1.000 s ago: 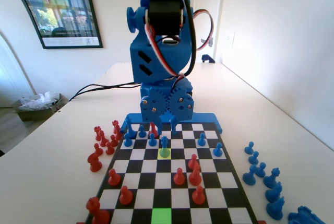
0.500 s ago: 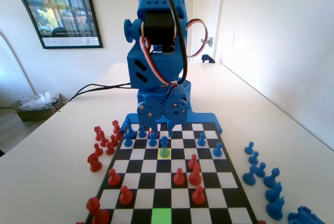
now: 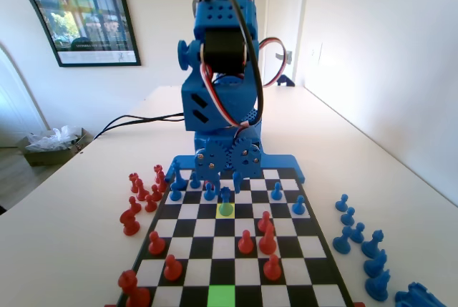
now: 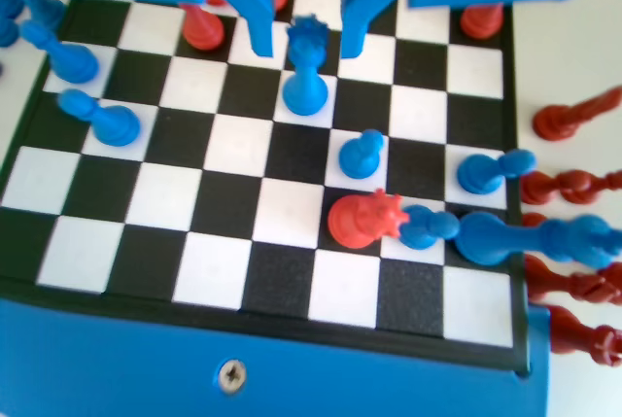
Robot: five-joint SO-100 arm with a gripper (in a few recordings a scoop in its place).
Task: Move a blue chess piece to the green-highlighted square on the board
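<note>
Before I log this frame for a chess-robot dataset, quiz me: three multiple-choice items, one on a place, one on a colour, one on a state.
1. Where does the blue chess piece stand?
A. On the yellow-tinted square
B. On the green-highlighted square
C. Off the board

2. What colour is the highlighted square at the board's near edge in the fixed view?
A. Red
B. Green
C. Yellow

3. How is the gripper?
A. Nearly closed, astride the piece's crown
B. Lifting the piece
C. Over the loose pieces

A: the fixed view shows yellow under its base.
B: bright green, empty.
A: the wrist view shows gaps on both sides.
</note>
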